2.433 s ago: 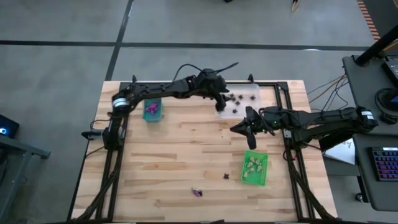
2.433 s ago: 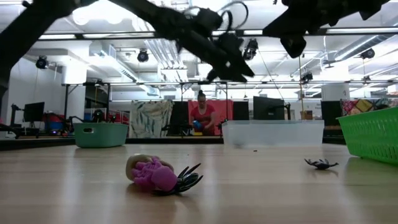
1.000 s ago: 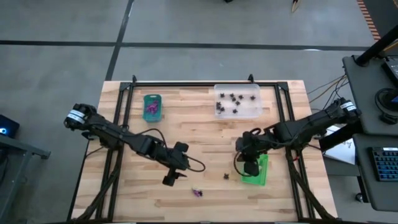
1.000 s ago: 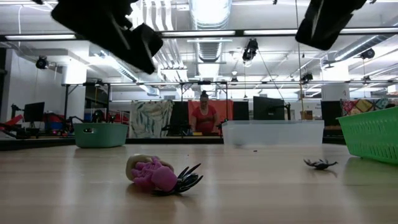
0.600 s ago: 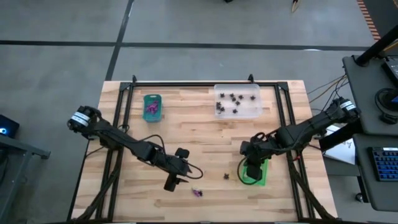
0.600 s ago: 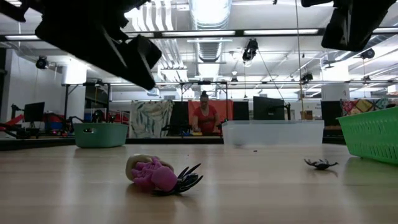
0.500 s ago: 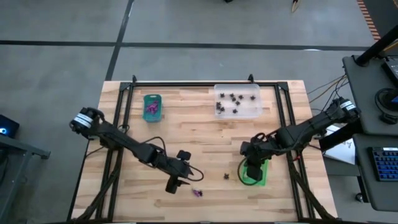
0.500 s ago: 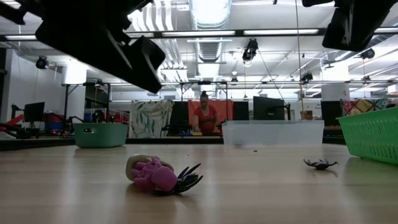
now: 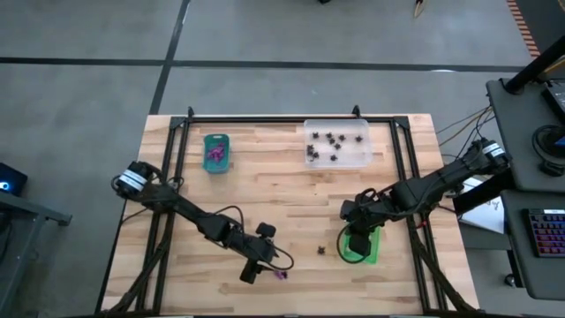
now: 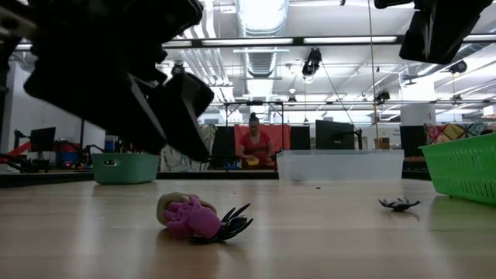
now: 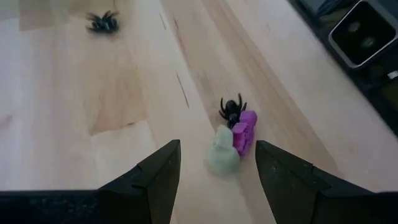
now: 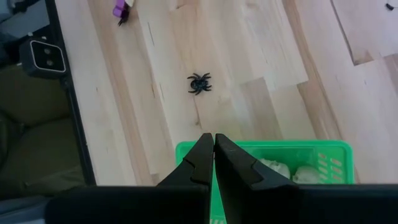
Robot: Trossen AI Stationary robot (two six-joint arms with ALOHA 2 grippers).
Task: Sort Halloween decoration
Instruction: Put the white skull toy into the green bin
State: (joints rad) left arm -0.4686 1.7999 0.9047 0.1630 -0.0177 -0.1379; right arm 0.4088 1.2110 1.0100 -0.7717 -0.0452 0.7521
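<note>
Left end effector spread, hovering just short of 3 touching trinkets near table front edge (purple, black, cream). Pinch 1 only. Right end effector pressed together over green tray.

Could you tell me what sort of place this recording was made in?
Most likely a robotics lab or workshop. Beyond the wooden table, the low view shows an open industrial ceiling with strip lights, desks with monitors, and a person working in the background.
</note>
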